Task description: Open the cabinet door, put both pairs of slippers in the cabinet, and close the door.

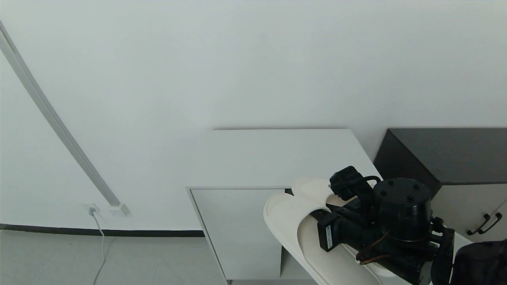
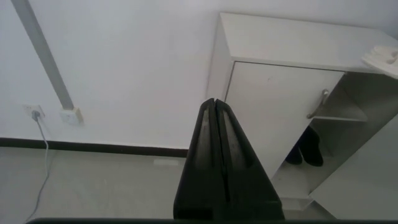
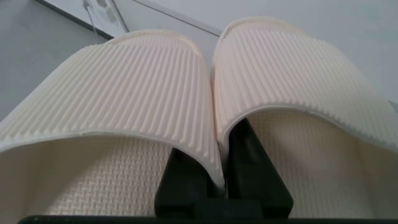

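The white cabinet (image 1: pixel 277 158) stands with its door (image 1: pixel 237 229) swung open, so the first step looks done. The right gripper (image 3: pixel 221 155) pinches a pair of cream slippers (image 1: pixel 289 221) by their adjoining straps, holding them up near the cabinet's top edge, not yet inside. The left gripper (image 2: pixel 216 124) hangs apart with its fingers pressed together and empty. Dark footwear (image 2: pixel 309 149) sits low inside the cabinet; whether that is the other pair cannot be told. Stowing this pair and closing the door appear to remain.

black left gripper (image 2: pixel 215 103); black right arm (image 1: pixel 396 233), round screw-topped wrist (image 1: pixel 402 198), looped cable (image 1: pixel 358 180)
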`<state>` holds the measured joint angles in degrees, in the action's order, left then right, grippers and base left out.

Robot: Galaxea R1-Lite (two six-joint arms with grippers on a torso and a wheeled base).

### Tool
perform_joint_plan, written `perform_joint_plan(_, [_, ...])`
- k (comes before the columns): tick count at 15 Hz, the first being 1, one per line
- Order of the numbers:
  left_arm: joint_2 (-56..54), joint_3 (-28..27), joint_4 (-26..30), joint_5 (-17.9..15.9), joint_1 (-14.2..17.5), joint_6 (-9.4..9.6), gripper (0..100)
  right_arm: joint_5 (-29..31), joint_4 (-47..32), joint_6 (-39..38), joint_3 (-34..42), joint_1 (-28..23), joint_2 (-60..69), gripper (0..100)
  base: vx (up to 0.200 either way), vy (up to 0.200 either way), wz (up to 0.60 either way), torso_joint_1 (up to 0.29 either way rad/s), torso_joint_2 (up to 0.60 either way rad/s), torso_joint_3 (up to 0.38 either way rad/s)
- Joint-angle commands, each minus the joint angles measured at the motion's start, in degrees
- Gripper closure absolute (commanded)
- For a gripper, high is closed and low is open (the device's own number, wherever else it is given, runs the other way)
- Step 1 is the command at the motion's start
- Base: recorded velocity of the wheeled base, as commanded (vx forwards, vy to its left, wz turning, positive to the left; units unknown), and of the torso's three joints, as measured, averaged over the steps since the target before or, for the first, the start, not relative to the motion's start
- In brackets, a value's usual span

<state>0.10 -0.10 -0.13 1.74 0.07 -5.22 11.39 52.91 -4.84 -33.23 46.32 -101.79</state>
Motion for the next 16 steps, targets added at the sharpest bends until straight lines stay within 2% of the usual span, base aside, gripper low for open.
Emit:
perform_joint_plan(1, [0.0, 0.0, 0.0, 0.0, 0.0, -0.06, 100, 0.0, 0.1, 0.0, 0.0, 0.0, -0.1, 100, 0.0, -0.2, 0.0, 0.007, 0.0, 0.002])
perform_joint_plan(4, [0.0, 0.0, 0.0, 0.0, 0.0, -0.06, 100, 0.0, 0.1, 0.0, 0.4, -0.1, -0.1, 100, 0.0, -0.2, 0.0, 0.004, 0.0, 0.002])
perform_joint_plan(16, [0.0, 0.0, 0.0, 0.0, 0.0, -0.06, 100, 0.0, 1.3, 0.4, 1.8, -0.1, -0.1, 100, 0.0, 0.0, 0.0, 0.0, 0.0, 0.0])
